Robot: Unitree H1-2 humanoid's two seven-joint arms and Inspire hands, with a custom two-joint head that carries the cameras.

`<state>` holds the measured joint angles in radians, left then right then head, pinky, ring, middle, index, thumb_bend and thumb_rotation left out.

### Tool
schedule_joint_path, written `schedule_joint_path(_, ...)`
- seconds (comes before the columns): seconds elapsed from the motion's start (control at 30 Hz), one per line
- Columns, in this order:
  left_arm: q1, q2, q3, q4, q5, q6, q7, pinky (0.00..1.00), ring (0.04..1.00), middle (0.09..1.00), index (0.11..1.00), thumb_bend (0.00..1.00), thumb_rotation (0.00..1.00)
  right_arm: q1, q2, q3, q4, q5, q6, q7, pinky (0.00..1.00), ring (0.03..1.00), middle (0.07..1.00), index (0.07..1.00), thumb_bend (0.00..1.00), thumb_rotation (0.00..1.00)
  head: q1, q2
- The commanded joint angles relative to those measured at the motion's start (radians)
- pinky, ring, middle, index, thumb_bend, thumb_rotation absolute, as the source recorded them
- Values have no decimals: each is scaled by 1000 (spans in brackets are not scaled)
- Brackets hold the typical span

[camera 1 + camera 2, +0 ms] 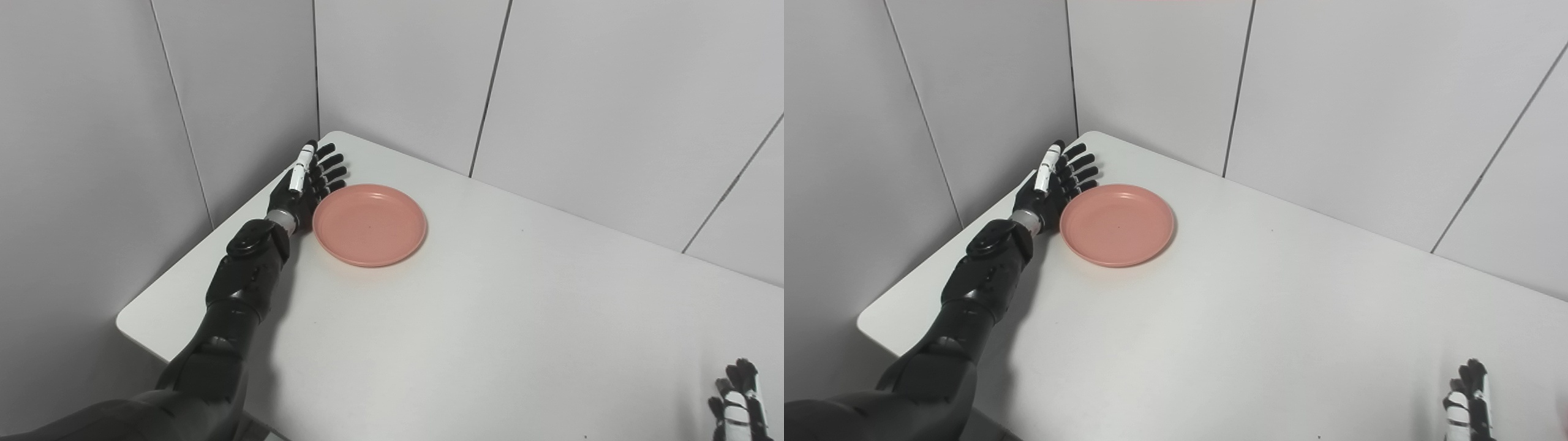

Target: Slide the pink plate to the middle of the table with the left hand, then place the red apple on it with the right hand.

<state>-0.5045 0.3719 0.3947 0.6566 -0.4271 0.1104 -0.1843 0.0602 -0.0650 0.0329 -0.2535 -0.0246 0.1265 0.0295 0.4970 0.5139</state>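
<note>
The left hand [304, 187] lies extended near the tabletop's [490, 318] far left corner, fingers straight and spread, holding nothing. The pink plate [369, 224] sits just to that hand's right, its rim at or almost touching the palm side; actual contact cannot be confirmed. This appears to be the first step, the slide, with the plate not yet at the middle. The next move likely calls for the hand to press sideways against the rim and sweep rightward toward the centre, keeping low so the plate does not tip. The right hand [1470, 398] waits at the near right edge, only partly in view, so whether its fingers are apart cannot be told. Only a sliver of the apple shows, at the lower right edge of the right eye view
</note>
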Motion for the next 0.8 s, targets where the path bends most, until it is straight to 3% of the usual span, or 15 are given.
schedule_joint_path(0.0,11,-10,-12,-11,-4,29,-9,887,880,889,868,328,1000,-25,3,-4,-28,3,-15,2,1000,1000,1000,1000,0,1000,-1,1)
schedule_joint_path(0.37,27,-32,-25,-48,-3,42,16,872,864,869,848,330,1000,-25,9,-1,-43,0,15,-2,1000,1000,1000,1000,0,1000,-4,3)
schedule_joint_path(0.77,28,-59,-61,-78,15,43,34,854,853,863,842,327,1000,-23,6,2,-35,-11,0,2,1000,1000,1000,1000,0,1000,-12,5)
